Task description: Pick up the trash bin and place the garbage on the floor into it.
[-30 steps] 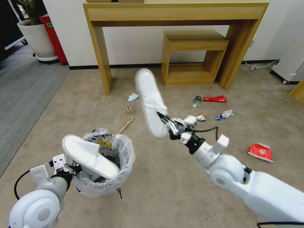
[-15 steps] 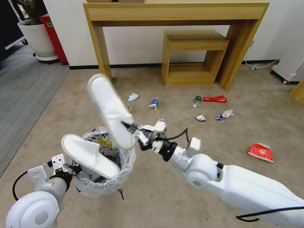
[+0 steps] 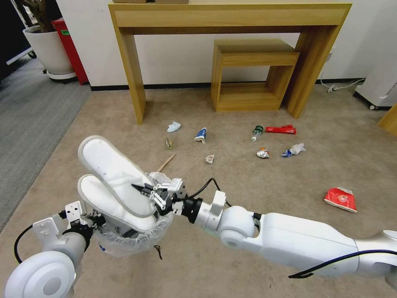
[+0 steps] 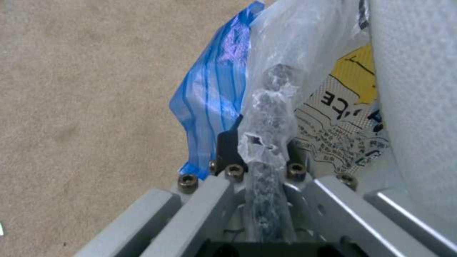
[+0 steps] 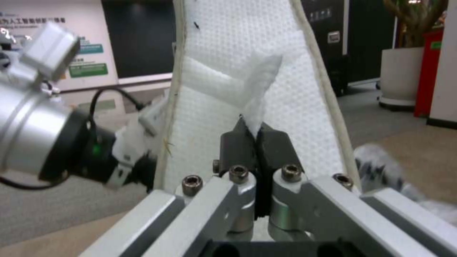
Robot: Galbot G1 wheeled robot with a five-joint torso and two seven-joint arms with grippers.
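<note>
The trash bin (image 3: 132, 239), lined with a crinkly white bag (image 4: 285, 53), is held at its rim by my left gripper (image 3: 93, 219), which is shut on the bagged edge (image 4: 264, 142). One white slipper (image 3: 103, 200) lies across the bin's mouth. My right gripper (image 3: 142, 191) is shut on a second white slipper (image 3: 111, 167) by its strap (image 5: 259, 89) and holds it just above the first. Garbage lies on the beige floor (image 3: 231, 256): a wooden stick (image 3: 165, 163), a blue-white wrapper (image 3: 201, 135), a green bottle (image 3: 257, 132), a red packet (image 3: 281, 130), a can (image 3: 262, 153) and a crushed red cup (image 3: 340, 198).
A tall wooden console table (image 3: 132, 62) and a small wooden shelf (image 3: 252, 74) stand against the far wall. A white plant pot (image 3: 47, 49) and grey ribbed carpet (image 3: 29, 124) are at the left. A white appliance (image 3: 380, 87) stands at the far right.
My right arm swung left and down with the slipper, from over the middle of the floor to right above the bin. The left arm and bin stayed put.
</note>
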